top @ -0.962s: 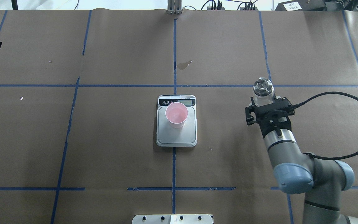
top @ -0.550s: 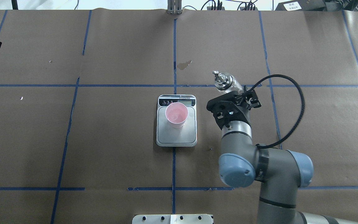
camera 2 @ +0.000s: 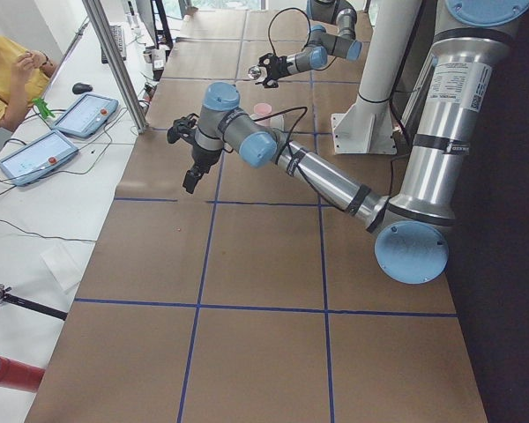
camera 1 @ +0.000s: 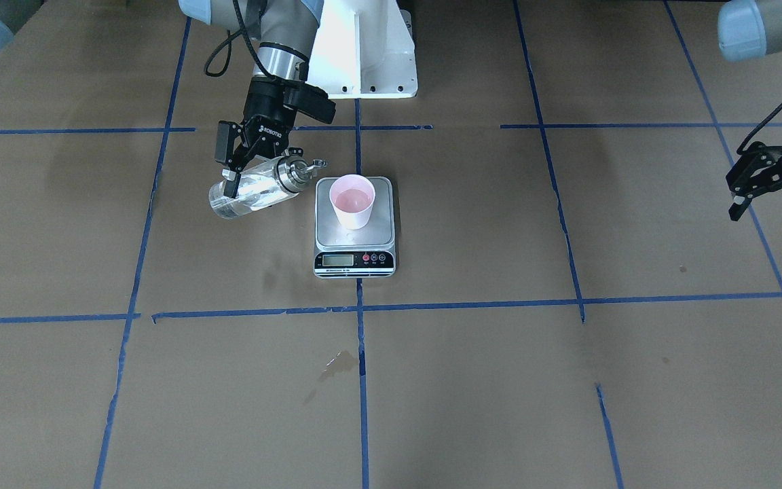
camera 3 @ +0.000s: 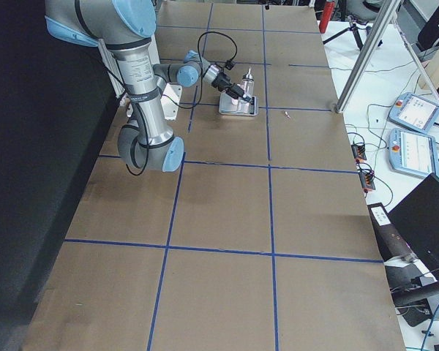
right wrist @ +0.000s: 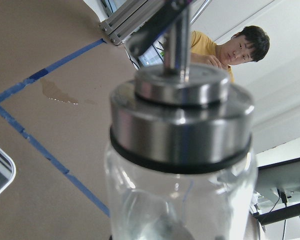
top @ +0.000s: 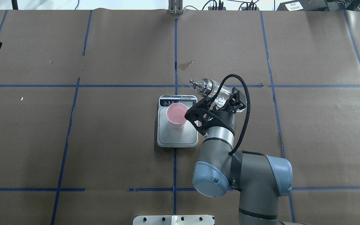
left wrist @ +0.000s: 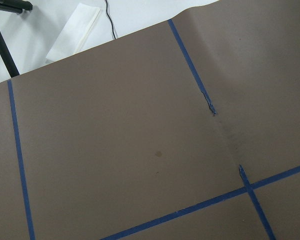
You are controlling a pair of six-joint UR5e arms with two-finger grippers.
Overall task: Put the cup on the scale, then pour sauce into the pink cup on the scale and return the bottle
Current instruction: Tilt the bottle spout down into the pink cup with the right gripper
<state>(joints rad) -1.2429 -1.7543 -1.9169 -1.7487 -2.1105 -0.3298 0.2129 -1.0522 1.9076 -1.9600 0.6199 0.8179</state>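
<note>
On the paper-covered table, the left gripper is hanging spread and empty at the front view's right edge. The scale is sitting at centre. Just left of it, the right gripper is clamping the tilted bottle round its glass body. The glass is smooth and breakable, likely needing a firm mid-body hold. Its spout is pointing toward the cup standing on the platform.

There's the cup, on the scale platform, behind the display as I face the robot, mid-counter. The bottle hangs tilted in the right pincer, just beside the scale on the robot's right, spout toward the cup. The left pincer is well apart, on the robot's left.
</note>
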